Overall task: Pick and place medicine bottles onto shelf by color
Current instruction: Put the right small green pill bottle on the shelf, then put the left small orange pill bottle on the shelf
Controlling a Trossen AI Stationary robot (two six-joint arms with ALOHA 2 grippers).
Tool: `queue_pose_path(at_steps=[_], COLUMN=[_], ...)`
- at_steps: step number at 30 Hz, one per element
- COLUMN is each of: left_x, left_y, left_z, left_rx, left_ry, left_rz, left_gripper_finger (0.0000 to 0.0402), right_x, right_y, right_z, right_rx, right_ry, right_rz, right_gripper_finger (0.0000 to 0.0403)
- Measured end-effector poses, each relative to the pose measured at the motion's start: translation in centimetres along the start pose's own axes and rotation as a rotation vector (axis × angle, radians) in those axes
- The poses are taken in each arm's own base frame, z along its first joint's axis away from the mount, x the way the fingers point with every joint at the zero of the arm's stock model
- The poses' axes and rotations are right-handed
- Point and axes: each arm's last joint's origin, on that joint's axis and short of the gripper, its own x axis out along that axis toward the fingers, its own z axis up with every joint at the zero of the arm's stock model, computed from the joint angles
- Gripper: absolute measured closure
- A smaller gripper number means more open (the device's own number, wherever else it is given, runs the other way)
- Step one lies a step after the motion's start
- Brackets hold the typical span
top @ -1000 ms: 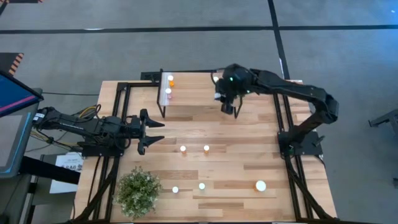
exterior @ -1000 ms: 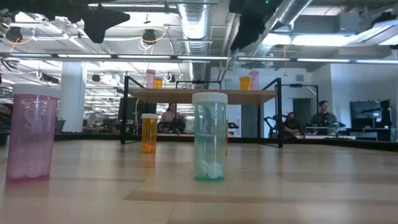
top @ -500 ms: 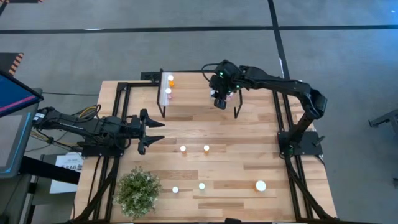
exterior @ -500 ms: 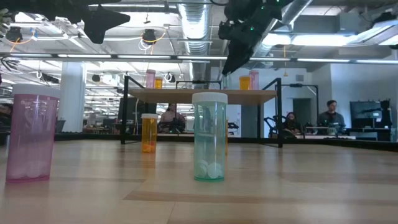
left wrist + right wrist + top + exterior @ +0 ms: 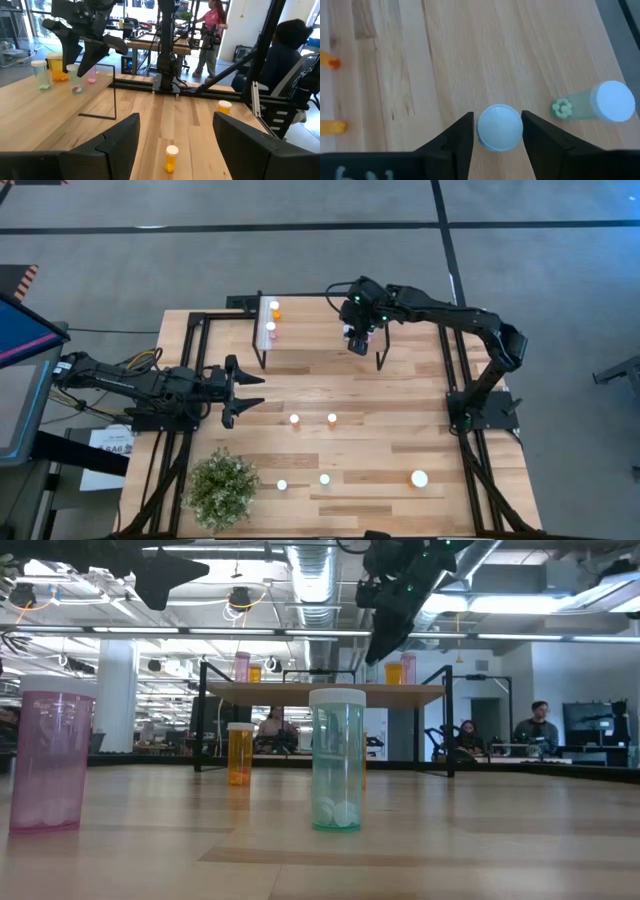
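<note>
While I watch from above, right end effector (image 5: 360, 346) hangs over the shelf (image 5: 310, 336); left end effector (image 5: 246, 391) waits open above the desk (image 5: 380, 440). Low view: 1 green bottle (image 5: 337, 759) stands on the desk. Right wrist: fingers (image 5: 459, 140) flank a white-capped bottle (image 5: 500, 127) with slight gaps, released on the shelf.
</note>
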Motion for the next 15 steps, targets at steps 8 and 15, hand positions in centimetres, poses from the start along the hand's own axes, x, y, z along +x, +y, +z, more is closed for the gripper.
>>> queue_pose_path(at_steps=[8,15], left_x=[0.0,0.0], left_y=[0.0,0.0], left_z=[0.0,0.0], left_rx=[0.000,0.000], left_ry=[0.000,0.001], left_rz=[0.000,0.000], left_gripper_finger=[0.0161,0.0161], right_x=[-1.1,-3.5], right_y=[0.0,-0.2], right_z=[-0.1,0.7], right_rx=[0.015,0.036], right_ry=[-0.013,-0.055], right_rz=[-0.008,-0.020], right_gripper_finger=[0.0183,0.0173])
